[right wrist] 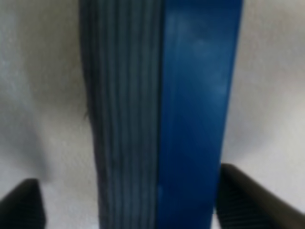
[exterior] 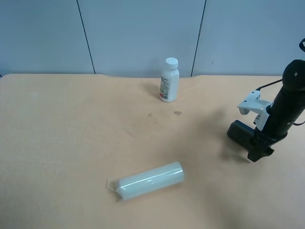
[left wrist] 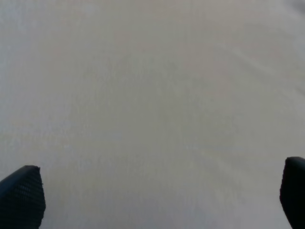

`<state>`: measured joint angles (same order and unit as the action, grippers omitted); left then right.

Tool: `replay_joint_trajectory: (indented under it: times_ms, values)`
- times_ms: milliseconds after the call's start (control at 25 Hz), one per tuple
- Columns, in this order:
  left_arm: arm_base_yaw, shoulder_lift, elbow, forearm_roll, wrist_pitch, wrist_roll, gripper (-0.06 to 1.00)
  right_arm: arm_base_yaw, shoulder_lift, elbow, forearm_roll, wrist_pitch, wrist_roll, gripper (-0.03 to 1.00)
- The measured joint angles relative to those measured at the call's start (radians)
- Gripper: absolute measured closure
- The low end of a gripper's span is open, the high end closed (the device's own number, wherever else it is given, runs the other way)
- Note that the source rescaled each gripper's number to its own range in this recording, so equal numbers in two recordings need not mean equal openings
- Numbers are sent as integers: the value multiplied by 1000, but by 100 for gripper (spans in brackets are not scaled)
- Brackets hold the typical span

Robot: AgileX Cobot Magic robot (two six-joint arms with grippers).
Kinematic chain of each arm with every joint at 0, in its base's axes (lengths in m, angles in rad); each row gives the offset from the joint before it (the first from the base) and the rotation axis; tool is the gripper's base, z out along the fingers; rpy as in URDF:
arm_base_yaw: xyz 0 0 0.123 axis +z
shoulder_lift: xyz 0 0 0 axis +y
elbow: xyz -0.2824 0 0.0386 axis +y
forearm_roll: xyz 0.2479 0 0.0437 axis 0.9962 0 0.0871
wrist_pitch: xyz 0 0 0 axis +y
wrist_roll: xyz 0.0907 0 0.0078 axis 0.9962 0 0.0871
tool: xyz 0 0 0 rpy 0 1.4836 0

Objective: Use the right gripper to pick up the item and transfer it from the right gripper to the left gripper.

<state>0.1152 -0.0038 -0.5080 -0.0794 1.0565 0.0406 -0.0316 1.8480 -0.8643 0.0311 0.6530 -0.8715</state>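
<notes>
Three grey-blue wall panels (exterior: 143,33) stand behind a big tan table (exterior: 62,133). One black arm (exterior: 288,102) reaches down to the table at the exterior high view's right. A pale roll (exterior: 150,181) lies close to the camera. A white bottle (exterior: 169,80) stands by the wall, well apart from it. The right gripper (right wrist: 133,202) is spread wide around the eraser (right wrist: 190,105), which sits between its fingers (right wrist: 21,205). One finger is just beside the blue side. The other is apart from the grey felt. The left gripper (left wrist: 157,200) is spread wide too, holding nothing, with only table under it.
</notes>
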Motion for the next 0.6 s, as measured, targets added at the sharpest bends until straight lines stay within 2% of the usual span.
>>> replay_joint_trajectory:
  times_ms: [280, 360, 600]
  values:
    - [0, 0, 0, 0, 0, 0, -5, 0, 2, 0, 0, 1, 2, 80]
    - [0, 0, 0, 0, 0, 0, -5, 0, 2, 0, 0, 3, 4, 96]
    - [0, 0, 0, 0, 0, 0, -5, 0, 2, 0, 0, 15, 37, 97]
